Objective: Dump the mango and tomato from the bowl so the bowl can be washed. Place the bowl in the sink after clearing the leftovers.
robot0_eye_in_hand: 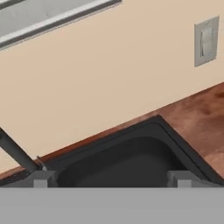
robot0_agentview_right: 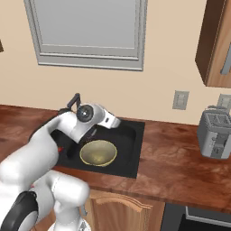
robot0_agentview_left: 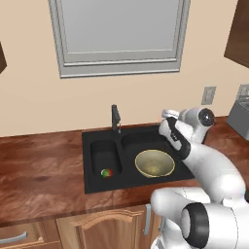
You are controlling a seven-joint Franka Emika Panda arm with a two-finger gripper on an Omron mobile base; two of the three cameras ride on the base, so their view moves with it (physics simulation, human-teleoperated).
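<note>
Gripper point(robot0_eye_in_hand: 111, 177) jaws stood wide apart, nothing between them; the two grey fingertips point(robot0_eye_in_hand: 43, 178) showed at the bottom of the hand view, aimed across the back of the sink toward the wall. In the base views the hand sat above the wider basin, clear of the bowl.

No readable writing or brand marks anywhere.

Around: window point(robot0_agentview_left: 119, 34) with a pale grey frame on the beige wall above the sink; grey wall outlet point(robot0_agentview_left: 208, 95) to the right of it; dark faucet point(robot0_agentview_left: 115, 118) upright at the back rim, near the divider between the basins. Wood-grain counter point(robot0_agentview_left: 39, 170) ran both sides. Silver toaster point(robot0_agentview_right: 215, 134) stood on the counter well to the right of the sink. Dark wood cabinet point(robot0_agentview_right: 216, 43) hung upper right. Robot's own forearm crossed in front of the sink's near edge in the right base view and hid the narrow basin there.

Bowl point(robot0_agentview_left: 154, 163) sat upright in the wider basin of the black sink point(robot0_agentview_left: 92, 136), pale yellowish-olive, glossy, round and shallow, inside looked empty. A small red-and-green piece of fruit point(robot0_agentview_left: 106, 172) lay in the narrow basin, apart from the bowl; could not tell which fruit.
</note>
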